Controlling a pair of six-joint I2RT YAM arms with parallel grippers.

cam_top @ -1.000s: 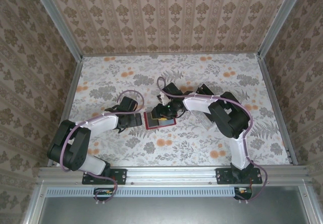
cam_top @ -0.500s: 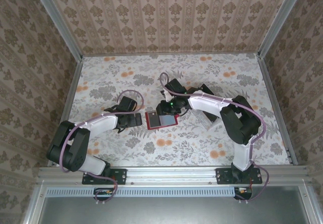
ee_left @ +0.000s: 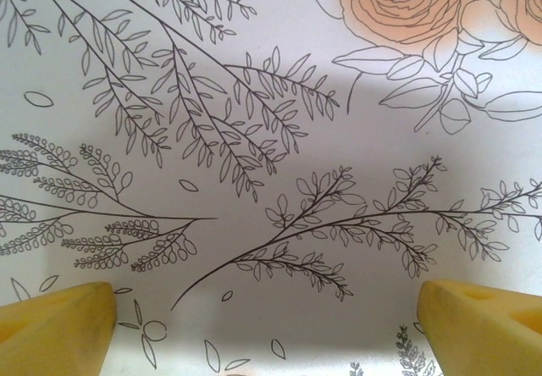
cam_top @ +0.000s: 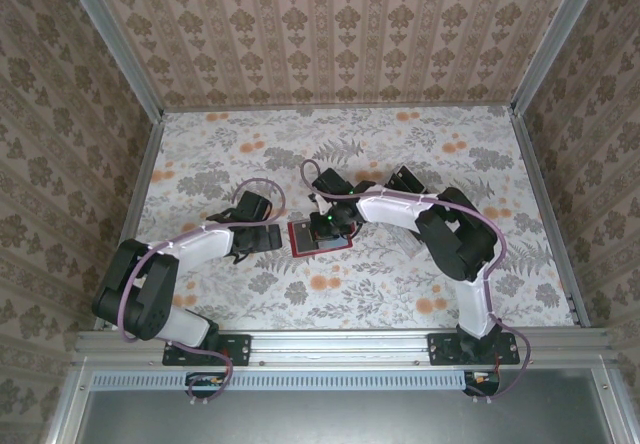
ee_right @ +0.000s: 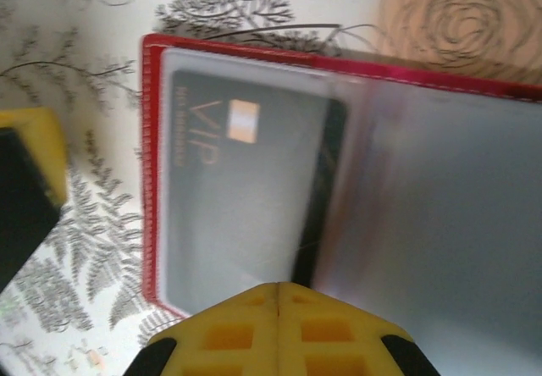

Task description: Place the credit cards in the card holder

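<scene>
Lying open, card holder (ee_right: 150, 173), credit card (ee_right: 246, 190) sleeved inside

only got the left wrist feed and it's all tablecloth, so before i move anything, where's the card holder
observer: the card holder lies open on the table, just to the right of the left gripper in the top view.
operator: what's the right gripper doing
observer: the right gripper is shut, with its tips together at the holder's edge.
operator: is any card inside
observer: yes, one black credit card marked VIP sits under a clear sleeve in the holder.
</scene>
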